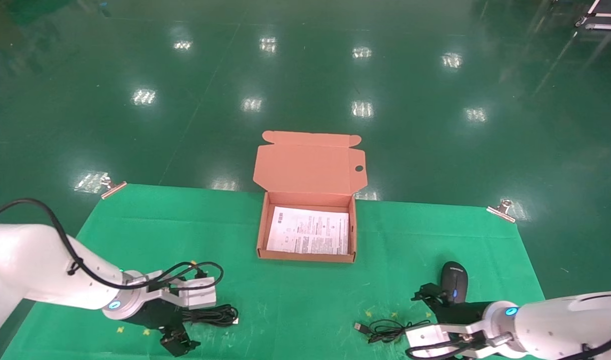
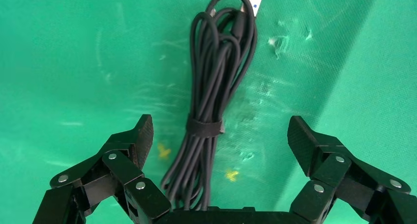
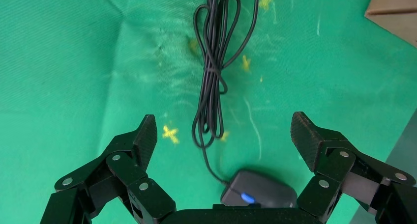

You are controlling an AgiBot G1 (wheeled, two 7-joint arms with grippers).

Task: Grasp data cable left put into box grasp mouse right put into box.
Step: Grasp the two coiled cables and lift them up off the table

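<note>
Bundled black data cable (image 2: 216, 86) lay under the wide-open left gripper (image 2: 219, 135), small black oval mouse (image 3: 259, 188) under the wide-open right gripper (image 3: 223, 135), open salmon-orange cardboard box (image 1: 306, 256) far between them.

No text could be read. Print was seen on the white sheet (image 1: 308, 237) lining the box (image 1: 305, 256), and pale lettering on the mouse (image 1: 454, 282), both too small.
</note>
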